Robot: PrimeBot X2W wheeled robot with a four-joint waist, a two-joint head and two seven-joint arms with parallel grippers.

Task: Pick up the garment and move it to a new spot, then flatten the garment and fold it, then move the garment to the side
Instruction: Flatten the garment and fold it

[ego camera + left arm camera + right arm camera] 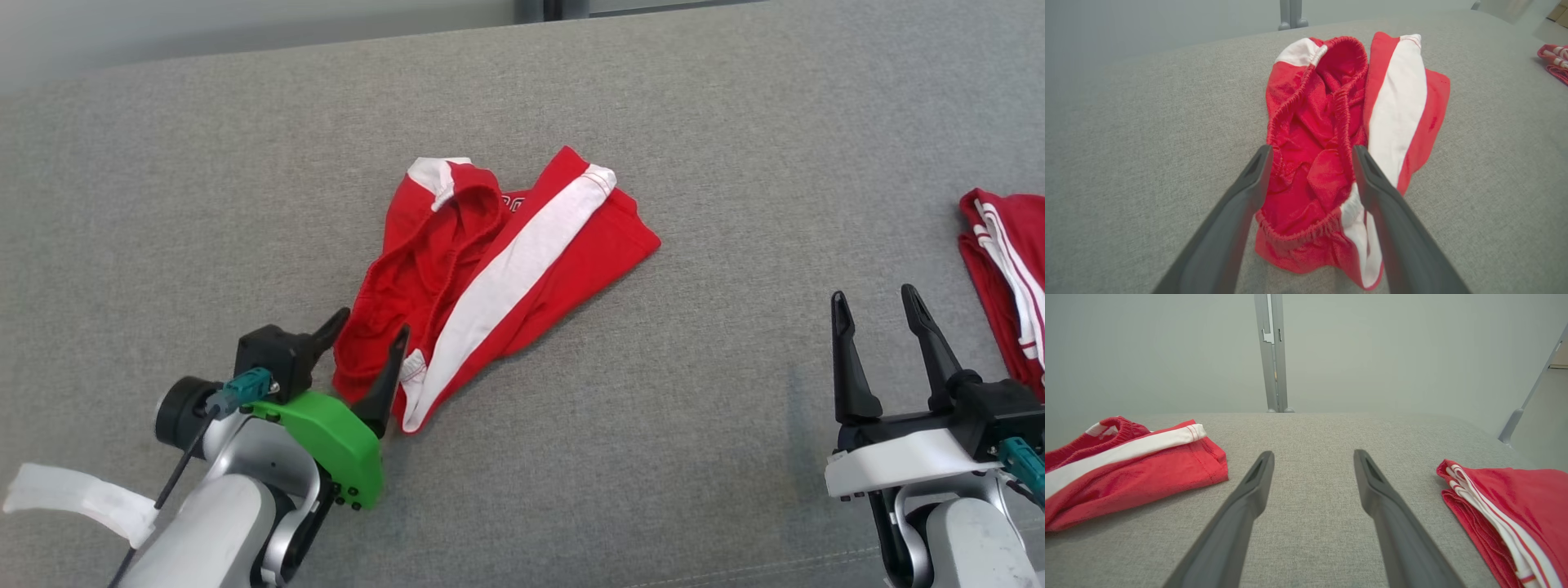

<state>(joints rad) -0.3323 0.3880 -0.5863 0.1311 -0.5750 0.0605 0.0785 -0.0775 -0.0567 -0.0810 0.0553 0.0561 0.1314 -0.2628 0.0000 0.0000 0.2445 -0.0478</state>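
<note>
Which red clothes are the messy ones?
The red garment with the wide white stripe, lying crumpled by the left gripper. The other red garment, thin-striped, sits neatly folded at the right edge.

Grey fabric top [735,408] — crumpled garment [563,261] ctr, folded shorts [992,273] rt.

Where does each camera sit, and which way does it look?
Head view: on the head, looking down at the shorts on the grey surface; left hand and right hand show.
Left wrist view: on the left wrist, looking along its fingers at the shorts.
Right wrist view: on the right wrist, looking along its fingers across the surface, shorts left, red pile right.
Shared: all three see the shorts.
</note>
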